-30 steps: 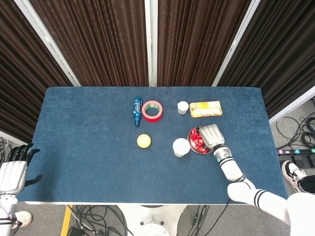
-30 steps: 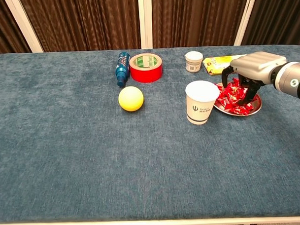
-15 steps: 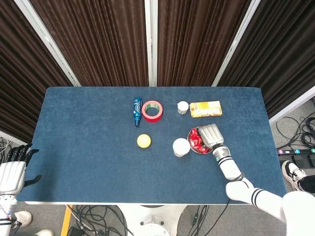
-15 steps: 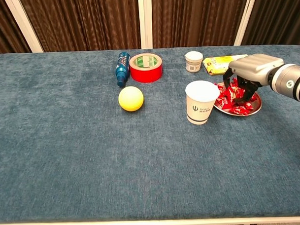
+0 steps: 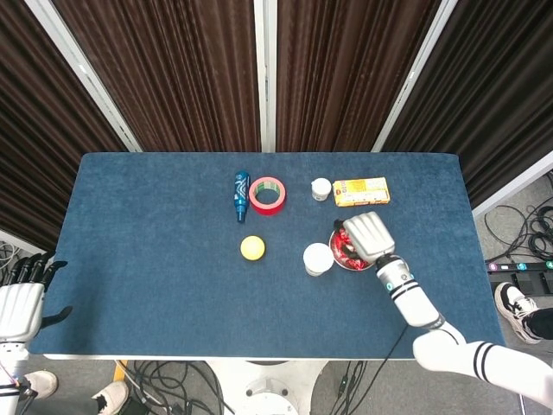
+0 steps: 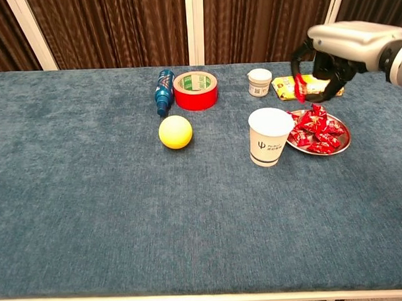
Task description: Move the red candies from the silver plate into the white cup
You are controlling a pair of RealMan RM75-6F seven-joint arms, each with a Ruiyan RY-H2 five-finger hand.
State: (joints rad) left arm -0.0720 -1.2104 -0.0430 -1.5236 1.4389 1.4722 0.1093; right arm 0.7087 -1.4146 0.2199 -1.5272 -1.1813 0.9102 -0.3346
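Note:
The silver plate (image 6: 343, 144) holds a heap of red candies (image 6: 317, 129) at the table's right; in the head view the plate (image 5: 346, 264) is mostly covered by my right hand (image 5: 366, 235). The white cup (image 6: 269, 136) (image 5: 317, 258) stands upright just left of the plate. In the chest view my right hand (image 6: 343, 48) hangs well above the plate, palm down, pinching one red candy (image 6: 298, 87) that dangles from its fingers. My left hand (image 5: 22, 298) stays off the table's left edge, fingers apart, holding nothing.
A yellow ball (image 6: 175, 132), a red tape roll (image 6: 195, 90) and a blue bottle (image 6: 163, 92) lie left of the cup. A small white jar (image 6: 259, 82) and a yellow box (image 6: 305, 85) sit behind the plate.
My right hand rose from the candy heap, lifting one red candy clear of the plate. The left hand has not moved.

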